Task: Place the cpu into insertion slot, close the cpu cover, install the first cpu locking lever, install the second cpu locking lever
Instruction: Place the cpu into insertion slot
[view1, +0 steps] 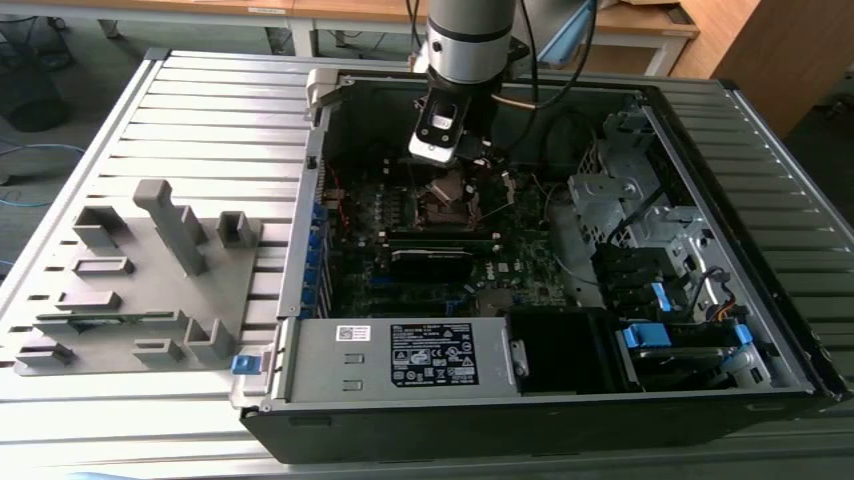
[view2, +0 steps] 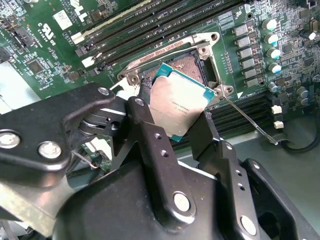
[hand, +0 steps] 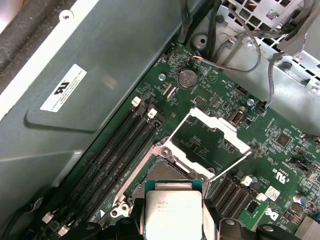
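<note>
Arm's gripper (view2: 176, 114) is low inside the open computer case (view1: 747, 330), over the green board (hand: 280, 125). The fingers (view2: 150, 132) are drawn in to the chip's width and pinch the cpu (view2: 184, 97) by two opposite edges. Its silvery face is up toward the wrist and its green border shows past the finger ends. The chip sits tilted in the grip, not flat to the board.

The insertion slot (view2: 194, 64) lies just beyond the fingertips, partly hidden under the chip's far corner. Its pin field is bare, with nothing seated. Cannot tell whether the chip's low edge touches the slot rim.

The cpu cover (hand: 222, 129) is hinged back on the side of the slot away from the fingers, and the board is visible through its window. One thin locking lever (view2: 250, 121) stands free just beside one finger, unlatched.

Handling, judged:
- The chip looks light, rigid and flat.
- Its metal lid is smooth, so probably slippery under the pads.
- The edges are the sound place to hold, as here.
- The underside and the slot's pins look fragile, so a tilted chip pressed down could bend them.
</note>
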